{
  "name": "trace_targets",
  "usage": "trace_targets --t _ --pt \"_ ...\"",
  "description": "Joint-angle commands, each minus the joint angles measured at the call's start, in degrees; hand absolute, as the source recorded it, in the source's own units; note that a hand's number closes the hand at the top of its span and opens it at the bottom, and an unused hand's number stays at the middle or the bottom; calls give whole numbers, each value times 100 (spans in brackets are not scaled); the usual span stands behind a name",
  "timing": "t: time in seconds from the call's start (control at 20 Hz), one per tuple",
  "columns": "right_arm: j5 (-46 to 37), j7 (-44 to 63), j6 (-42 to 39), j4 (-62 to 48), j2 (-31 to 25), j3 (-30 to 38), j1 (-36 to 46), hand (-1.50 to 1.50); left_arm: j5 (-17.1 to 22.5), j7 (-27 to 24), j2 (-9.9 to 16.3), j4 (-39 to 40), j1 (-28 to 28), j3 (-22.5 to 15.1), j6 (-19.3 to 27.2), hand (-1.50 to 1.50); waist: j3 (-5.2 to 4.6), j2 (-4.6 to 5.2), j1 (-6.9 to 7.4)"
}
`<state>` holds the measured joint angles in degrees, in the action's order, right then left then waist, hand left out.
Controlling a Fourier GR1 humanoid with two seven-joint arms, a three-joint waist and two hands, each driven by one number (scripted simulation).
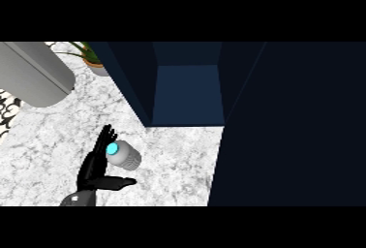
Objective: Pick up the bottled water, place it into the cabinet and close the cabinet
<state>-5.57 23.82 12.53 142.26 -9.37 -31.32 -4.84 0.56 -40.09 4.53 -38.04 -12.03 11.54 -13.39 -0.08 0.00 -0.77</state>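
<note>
The bottled water (124,154), a short pale grey bottle with a glowing cyan cap, is seen from above on the marble counter (172,164). My left hand (94,169) is just left of it, fingers straight and pointing away from me, thumb stretched out to the right below the bottle. The fingers lie along the bottle's left side; I cannot tell whether they touch it. The dark blue cabinet (187,92) stands open just beyond the bottle, its inside bare. Its door (293,126) is swung out and fills the right of the view. My right hand does not show.
A large grey rounded object (34,72) lies at the back left. A potted plant (91,59) stands beside the cabinet's left wall. A black-and-white patterned surface (7,110) shows at the left edge.
</note>
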Motion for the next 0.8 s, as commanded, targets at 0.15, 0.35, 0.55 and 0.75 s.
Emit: trace_targets --t 0.15,0.35,0.55,0.75 --pt "-348 197 -91 537 -230 191 -5 -150 99 -681 108 1096 -737 290 3 -150 -1 8 -2" --pt "-298 305 29 496 -104 237 217 -150 112 -1084 31 1344 -727 229 -318 150 -1 9 18" --pt "162 471 -143 902 -458 599 2 -150 152 -814 -146 1350 -1069 153 -409 150 2 8 -5" --pt "-393 -96 124 268 -202 -168 -142 -150 -659 -1528 -130 1152 -1026 -401 537 150 3 -14 -43"
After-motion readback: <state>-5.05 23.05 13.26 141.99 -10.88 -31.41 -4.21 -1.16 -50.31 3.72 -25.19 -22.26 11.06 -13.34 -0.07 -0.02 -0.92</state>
